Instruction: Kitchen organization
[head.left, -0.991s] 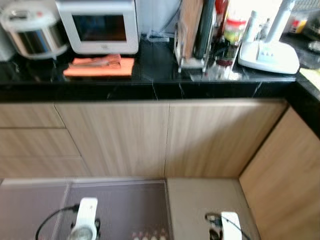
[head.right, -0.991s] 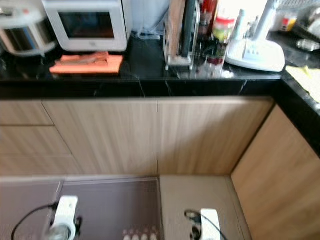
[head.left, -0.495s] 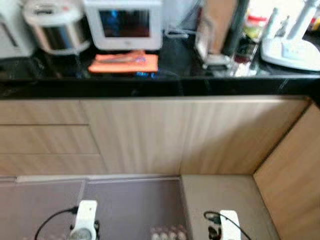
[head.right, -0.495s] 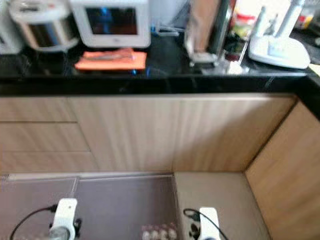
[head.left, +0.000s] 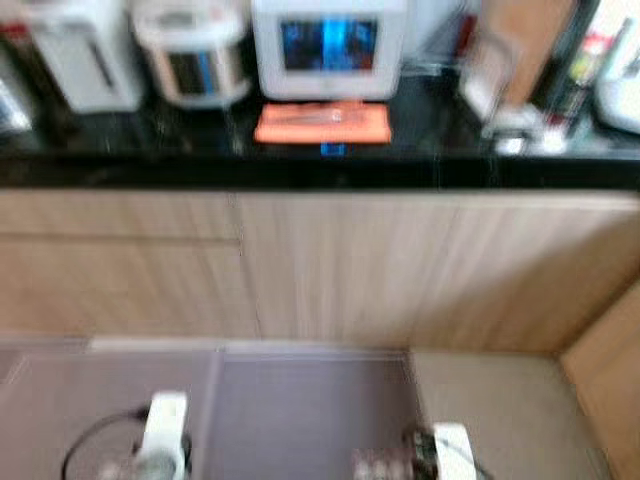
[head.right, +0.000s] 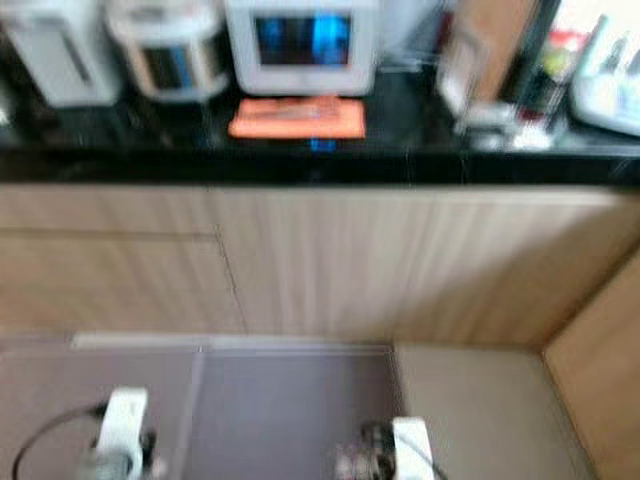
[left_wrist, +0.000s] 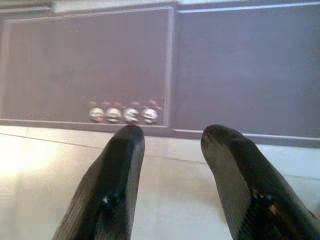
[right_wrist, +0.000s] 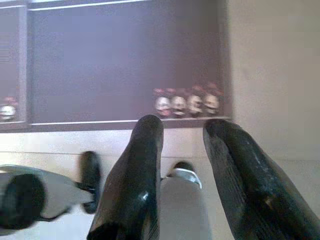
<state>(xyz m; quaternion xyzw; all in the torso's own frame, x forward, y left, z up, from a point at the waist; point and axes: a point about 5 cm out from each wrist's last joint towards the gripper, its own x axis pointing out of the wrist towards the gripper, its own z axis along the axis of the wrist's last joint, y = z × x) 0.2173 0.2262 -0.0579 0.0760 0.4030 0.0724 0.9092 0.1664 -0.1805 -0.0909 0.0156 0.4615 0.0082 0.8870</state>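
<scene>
Your left gripper (left_wrist: 170, 137) and right gripper (right_wrist: 182, 127) hang spread and empty above the floor mat (head.left: 300, 400). The orange cloth (head.left: 322, 123) lies flat on the black counter (head.left: 200, 165), just before the white appliance (head.left: 328, 45). Judged soft, light and limp: pinch a near edge.

Glossy black stone countertop (head.left: 150, 165); matt pale wood-grain cabinet fronts (head.left: 330, 270); soft orange cloth (head.left: 322, 122); smooth white plastic oven casing (head.left: 330, 50); shiny metal-banded rice cooker (head.left: 192, 55); matt mauve floor mat (head.left: 300, 410).
</scene>
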